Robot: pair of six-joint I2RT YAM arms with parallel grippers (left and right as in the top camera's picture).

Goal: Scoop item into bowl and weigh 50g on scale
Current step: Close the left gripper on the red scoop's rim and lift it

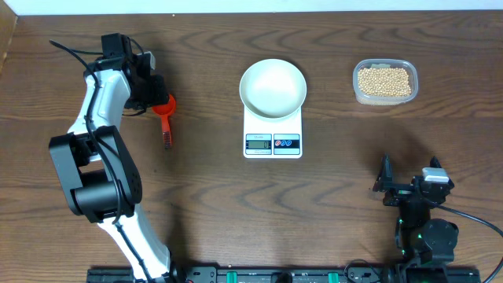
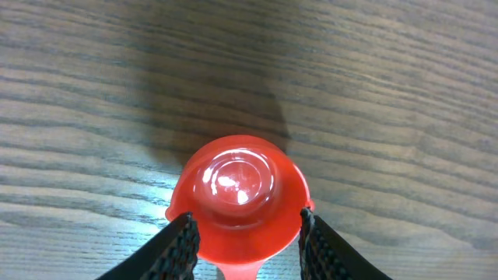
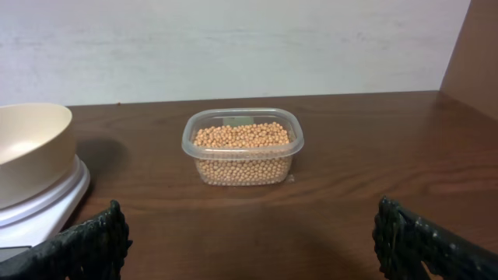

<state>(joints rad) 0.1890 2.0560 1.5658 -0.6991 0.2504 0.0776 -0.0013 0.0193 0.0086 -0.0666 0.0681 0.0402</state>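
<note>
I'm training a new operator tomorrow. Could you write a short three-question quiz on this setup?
1. True or false: the bowl stands on the scale.
2. Where are the beans? A) in the bowl B) in the clear tub C) loose on the scale
3. Fill in: the red scoop has its cup between the fingers of the ____ hand.
Key: 1 true; 2 B; 3 left hand.

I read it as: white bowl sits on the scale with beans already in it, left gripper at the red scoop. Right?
Not quite: overhead shows the white bowl on the scale empty. Left gripper is at the red scoop.
</note>
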